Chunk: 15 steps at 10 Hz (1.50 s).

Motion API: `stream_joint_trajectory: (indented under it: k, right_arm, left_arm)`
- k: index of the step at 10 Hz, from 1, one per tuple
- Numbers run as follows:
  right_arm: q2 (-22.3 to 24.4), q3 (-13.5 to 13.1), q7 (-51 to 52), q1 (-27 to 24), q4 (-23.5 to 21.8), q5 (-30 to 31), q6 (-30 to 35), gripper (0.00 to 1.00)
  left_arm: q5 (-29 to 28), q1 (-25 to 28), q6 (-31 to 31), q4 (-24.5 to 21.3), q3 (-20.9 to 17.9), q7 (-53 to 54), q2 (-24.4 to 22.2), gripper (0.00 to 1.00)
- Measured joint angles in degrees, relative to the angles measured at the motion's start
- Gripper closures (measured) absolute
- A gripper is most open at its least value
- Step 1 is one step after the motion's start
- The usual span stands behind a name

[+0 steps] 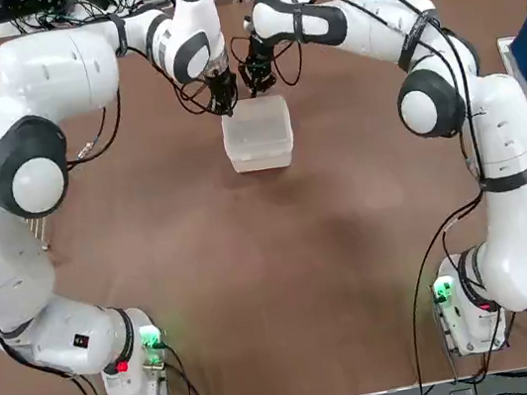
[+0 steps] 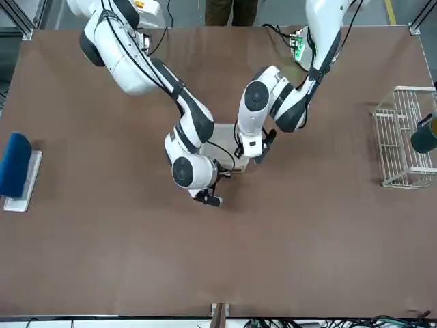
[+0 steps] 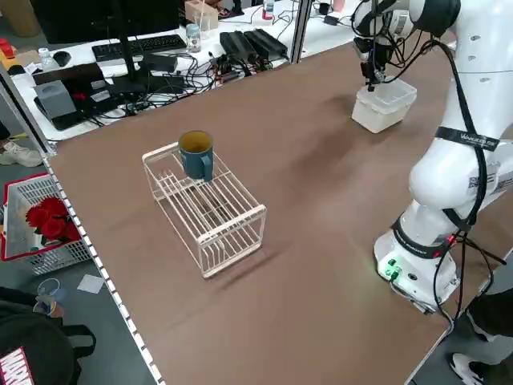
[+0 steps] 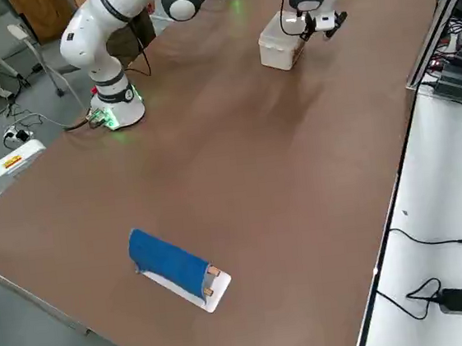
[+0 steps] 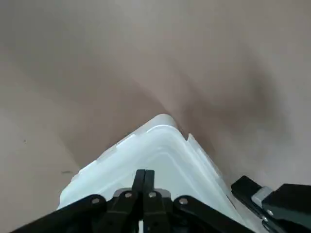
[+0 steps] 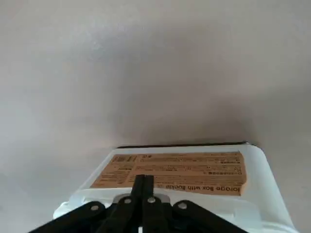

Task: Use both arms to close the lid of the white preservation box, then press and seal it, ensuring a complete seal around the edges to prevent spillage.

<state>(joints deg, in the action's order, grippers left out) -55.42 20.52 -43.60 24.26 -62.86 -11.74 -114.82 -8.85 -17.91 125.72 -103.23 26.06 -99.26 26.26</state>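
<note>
The white preservation box [image 1: 258, 135] sits on the brown table [image 1: 278, 285] toward the far side from my bases, roughly midway between my two arms. It is a small rectangular container of milky, translucent plastic with rounded corners. Its lid [image 1: 258, 121] lies flat on top, covering the same footprint, with a raised rim running round its edge. In my left wrist view the lid [image 5: 160, 155] shows a stepped border and one rounded corner pointing away from my fingers, with a thin tab of plastic standing out at the side near that corner. In my right wrist view the box's side wall [image 6: 175, 177] carries a tan paper label printed with small text, seen upside down, reading something like "storage box with buckle"; a dark line runs along the edge just beyond it.

My left gripper [image 1: 223, 97] hangs over the far left corner of the lid, its fingers pressed together into a single narrow point that comes down on the lid's rim. My right gripper [image 1: 259, 78] is just beside it, down by the far side wall of the box, below the lid, its fingers likewise pressed tight together with nothing between them. From the front view both wrists crowd over the box and hide most of it.

Off to my left stands a white wire rack [image 3: 207, 207] with a blue mug [image 3: 196, 153] on it; to my right lies a blue object on a white base [image 4: 173, 267].
</note>
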Motion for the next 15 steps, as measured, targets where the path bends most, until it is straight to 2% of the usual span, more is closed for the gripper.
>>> stream_joint_trajectory:
  k: [15]
  right_arm:
    - [0.02, 0.74, -2.37, -0.02, -0.1, 1.41, 0.55, 0.99]
  left_arm:
    - [0.0, -0.01, -0.07, -0.19, 0.09, -0.02, -0.19, 0.99]
